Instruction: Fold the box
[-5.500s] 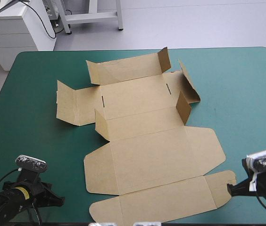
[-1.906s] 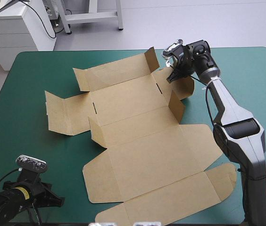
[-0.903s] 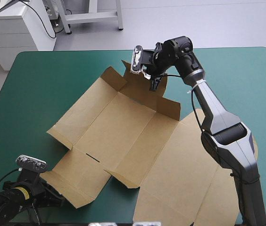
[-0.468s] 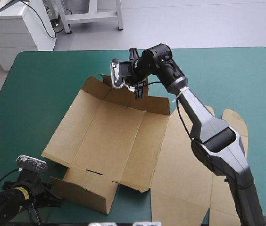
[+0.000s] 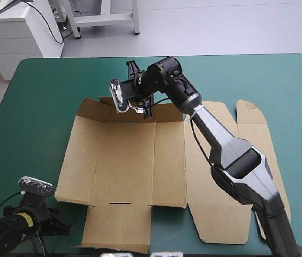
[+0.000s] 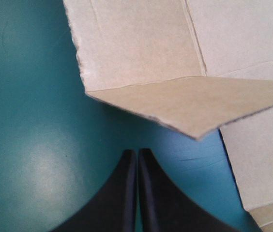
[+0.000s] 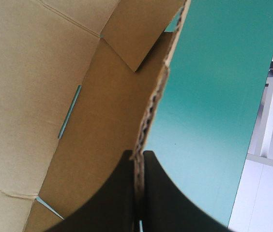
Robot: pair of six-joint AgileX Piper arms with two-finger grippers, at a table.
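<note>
The brown box [image 5: 129,160] lies as a cut sheet across the middle of the table, its lid part flat toward the right. Its far wall stands raised. My right gripper [image 5: 144,111] is shut on that wall's top edge. The right wrist view shows the same grip: the right gripper [image 7: 139,157] pinches the corrugated edge, with the box's inner face [image 7: 39,72] on one side and teal-green cover on the other. My left gripper [image 5: 65,229] rests low at the near left corner. In its own view the left gripper [image 6: 137,153] is shut on nothing, a raised box flap [image 6: 185,104] just ahead.
The right arm [image 5: 231,155] stretches over the box's right half from the near right corner. Bare teal-green cover [image 5: 38,101] lies left of the box and along the far right [image 5: 285,91].
The right arm came from the near right corner, took the far wall, and swung the whole sheet about a quarter turn toward the left. The left arm has stayed put.
</note>
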